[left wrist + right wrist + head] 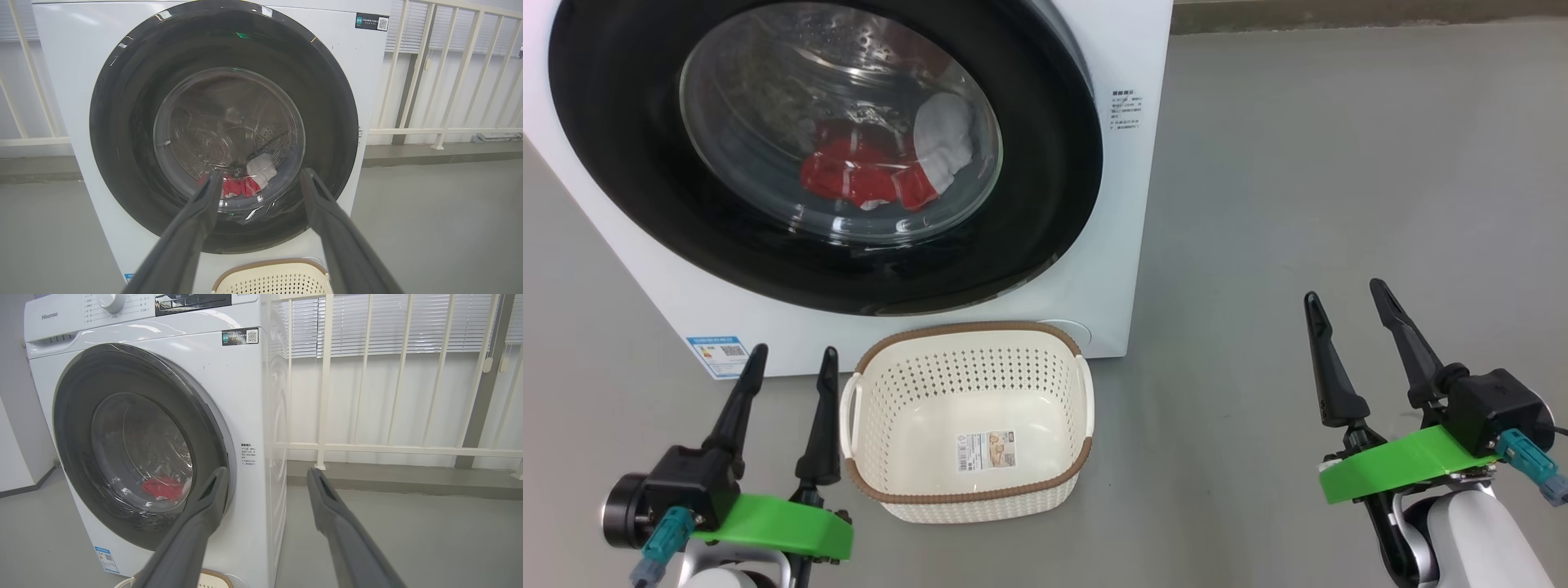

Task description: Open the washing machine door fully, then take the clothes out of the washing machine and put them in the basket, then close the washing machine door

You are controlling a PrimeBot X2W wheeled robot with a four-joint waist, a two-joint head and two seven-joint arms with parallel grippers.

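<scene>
Nearest the robot, the left gripper (795,349) hangs low over the grey floor (1298,163), its two dark fingers spread wide with nothing between them. The right gripper (1344,290) is well apart from it on the other side, also spread wide and holding nothing. Just beside the left gripper, between the two arms, the basket (968,496) stands upright on the floor. It holds no clothes, and a paper label lies on its bottom. Its far rim sits close against the foot of the washing machine (1127,204).

The machine stands on the floor behind the basket, with a blue sticker (717,355) at the lower corner of its front on the robot's left. The washing machine door (1045,163) is closed flat against the front. Through its glass bowl the clothes (866,175) show as a red and white heap at the bottom of the steel drum. Beyond the machine, in the right wrist view, a cream railing (327,396) runs along a wall with blinds.
</scene>
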